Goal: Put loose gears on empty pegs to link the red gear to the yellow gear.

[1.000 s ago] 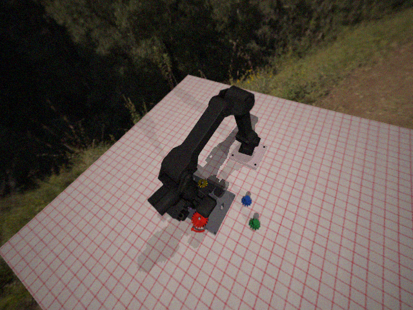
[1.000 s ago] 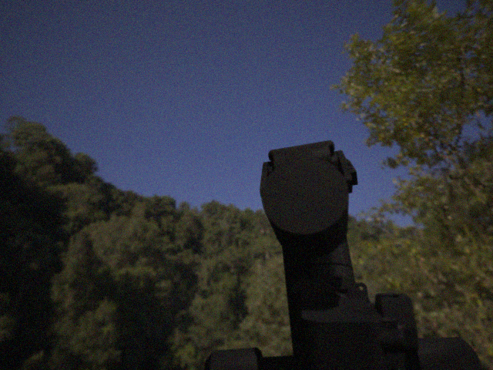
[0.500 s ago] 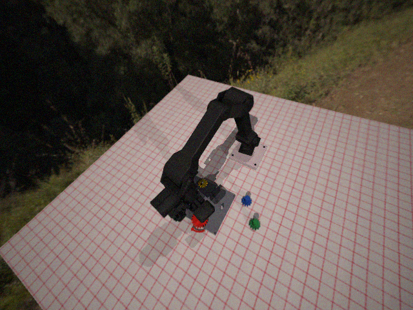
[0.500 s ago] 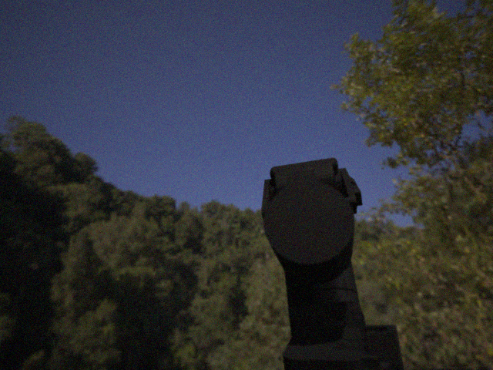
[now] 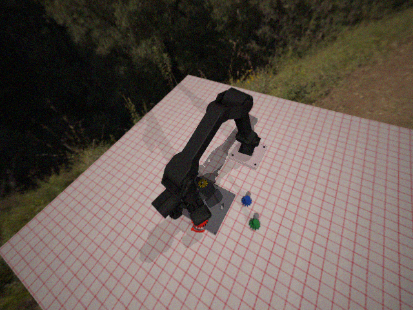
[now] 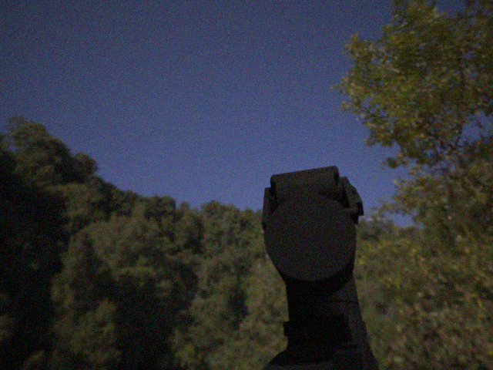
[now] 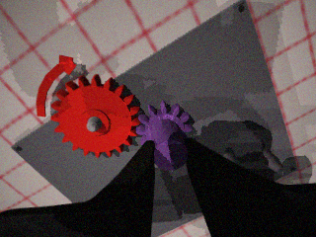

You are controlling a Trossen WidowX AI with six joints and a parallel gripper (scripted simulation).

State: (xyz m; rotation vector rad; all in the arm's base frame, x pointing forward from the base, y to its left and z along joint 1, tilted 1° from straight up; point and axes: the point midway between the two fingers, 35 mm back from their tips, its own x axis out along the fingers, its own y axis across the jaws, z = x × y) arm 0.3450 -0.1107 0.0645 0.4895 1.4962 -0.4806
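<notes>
In the wrist view my gripper (image 7: 168, 145) is shut on the hub of a purple gear (image 7: 164, 123), over the grey board (image 7: 212, 64) (image 5: 227, 197). The purple teeth show right beside those of the red gear (image 7: 74, 123) (image 5: 202, 224); whether they touch, and how high the purple gear stands, I cannot tell. The yellow gear (image 5: 202, 184) shows in the top view. An empty peg (image 5: 222, 206) stands on the board. A blue gear (image 5: 246, 200) and a green gear (image 5: 254, 223) stand loose on the table. The arm hides the fingers in the top view.
The red arrow (image 5: 197, 231) (image 7: 46, 89) lies beside the red gear. The arm (image 5: 203, 133) reaches over the board from its base plate (image 5: 260, 156). The exterior view shows only part of the dark arm (image 6: 310, 239) against trees and sky.
</notes>
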